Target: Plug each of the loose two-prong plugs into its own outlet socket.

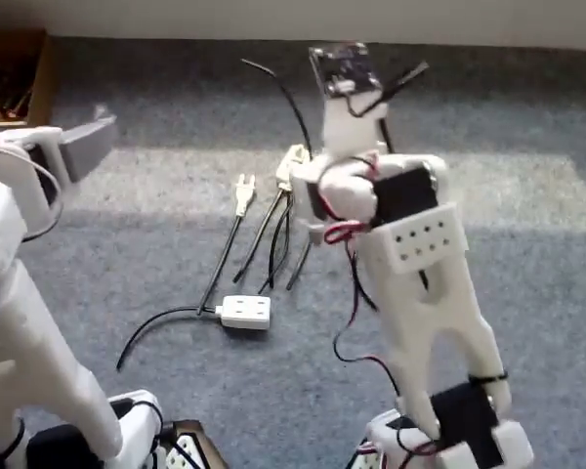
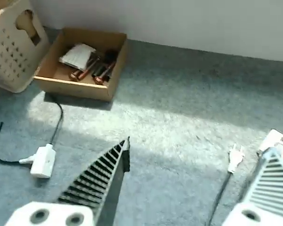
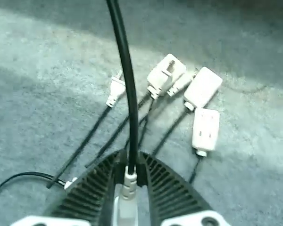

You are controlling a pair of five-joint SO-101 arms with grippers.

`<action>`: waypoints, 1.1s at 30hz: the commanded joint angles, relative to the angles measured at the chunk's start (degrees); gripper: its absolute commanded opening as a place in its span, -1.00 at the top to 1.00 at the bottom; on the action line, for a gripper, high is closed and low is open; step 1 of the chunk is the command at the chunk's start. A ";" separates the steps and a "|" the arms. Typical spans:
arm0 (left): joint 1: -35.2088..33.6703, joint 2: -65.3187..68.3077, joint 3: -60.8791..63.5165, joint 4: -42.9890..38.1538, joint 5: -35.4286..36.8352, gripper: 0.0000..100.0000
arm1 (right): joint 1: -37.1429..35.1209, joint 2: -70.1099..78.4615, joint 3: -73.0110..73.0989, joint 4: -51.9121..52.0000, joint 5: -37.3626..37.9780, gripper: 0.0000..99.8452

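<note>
The right gripper's [image 3: 130,161] ribbed black fingers [image 3: 92,190] pinch a white moulded plug [image 3: 127,187] on black cord [image 3: 123,70]; the left gripper's [image 2: 198,150] fingers [image 2: 103,176] stand spread.

Nothing written can be read: no text, number, label or sign. The white paper sheet [image 2: 78,55] in the brown cardboard box [image 2: 75,87] at the far left and the small dark circuit board [image 1: 340,66] far off are too blurred to tell.

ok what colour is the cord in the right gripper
Black. The cord runs up out of the right gripper; the right wrist view shows it best.
</note>
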 commanded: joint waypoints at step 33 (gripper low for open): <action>3.56 -69.14 72.75 -23.38 -1.49 0.19 | -9.71 51.03 -86.64 17.89 -5.01 0.99</action>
